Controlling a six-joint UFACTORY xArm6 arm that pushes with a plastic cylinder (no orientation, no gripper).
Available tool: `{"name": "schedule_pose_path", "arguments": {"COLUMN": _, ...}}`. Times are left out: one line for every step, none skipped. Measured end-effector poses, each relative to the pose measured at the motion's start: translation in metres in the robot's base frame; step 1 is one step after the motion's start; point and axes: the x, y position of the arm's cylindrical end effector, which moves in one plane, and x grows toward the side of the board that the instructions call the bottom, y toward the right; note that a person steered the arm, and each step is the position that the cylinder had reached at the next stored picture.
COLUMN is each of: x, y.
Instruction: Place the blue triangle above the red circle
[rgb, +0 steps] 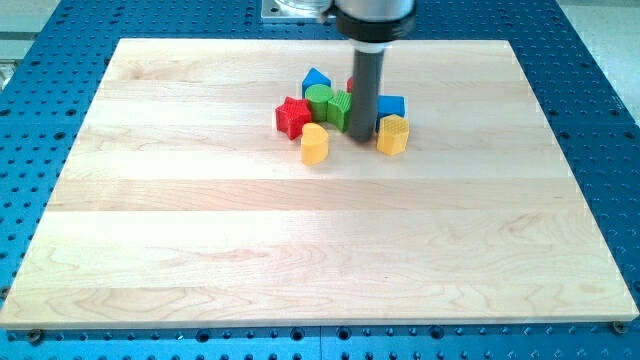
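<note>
My tip (361, 138) sits in the upper centre of the frame, planted in the middle of the block cluster, and the one thing that matters is which way the blue triangle (317, 79) lies from it: up and to the view's left, at the far side of the cluster, with the green round block (319, 97) and the green ridged block (340, 108) between us. The red circle I cannot place with any confidence; only a sliver of red (351, 84) shows at the left edge of my rod, just right of the blue triangle, and the rod hides the rest, so I judge that to be it but cannot confirm the shape. If so, the triangle is beside it to the view's left rather than above it, and the coming push would have to carry the triangle toward the view's top and then right. There is no hand to open or close here: I end in a plain dark rod, upright, holding nothing. A blue block (392, 105) lies just to my right, a yellow block (393, 134) at my lower right, another yellow block (315, 144) at my lower left, and the red star (293, 117) further left. From where I stand I judge that I must go round the cluster, not through it.
</note>
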Motion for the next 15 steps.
{"name": "schedule_pose_path", "arguments": {"x": -0.044, "y": 0.022}}
{"name": "schedule_pose_path", "arguments": {"x": -0.086, "y": 0.031}}
{"name": "schedule_pose_path", "arguments": {"x": -0.088, "y": 0.001}}
{"name": "schedule_pose_path", "arguments": {"x": -0.08, "y": -0.031}}
{"name": "schedule_pose_path", "arguments": {"x": -0.089, "y": -0.044}}
{"name": "schedule_pose_path", "arguments": {"x": -0.12, "y": -0.075}}
{"name": "schedule_pose_path", "arguments": {"x": -0.122, "y": -0.097}}
{"name": "schedule_pose_path", "arguments": {"x": -0.116, "y": -0.139}}
{"name": "schedule_pose_path", "arguments": {"x": -0.095, "y": -0.117}}
{"name": "schedule_pose_path", "arguments": {"x": -0.095, "y": -0.06}}
{"name": "schedule_pose_path", "arguments": {"x": -0.091, "y": 0.016}}
{"name": "schedule_pose_path", "arguments": {"x": -0.094, "y": 0.032}}
{"name": "schedule_pose_path", "arguments": {"x": -0.063, "y": 0.029}}
{"name": "schedule_pose_path", "arguments": {"x": -0.055, "y": -0.008}}
{"name": "schedule_pose_path", "arguments": {"x": -0.044, "y": -0.03}}
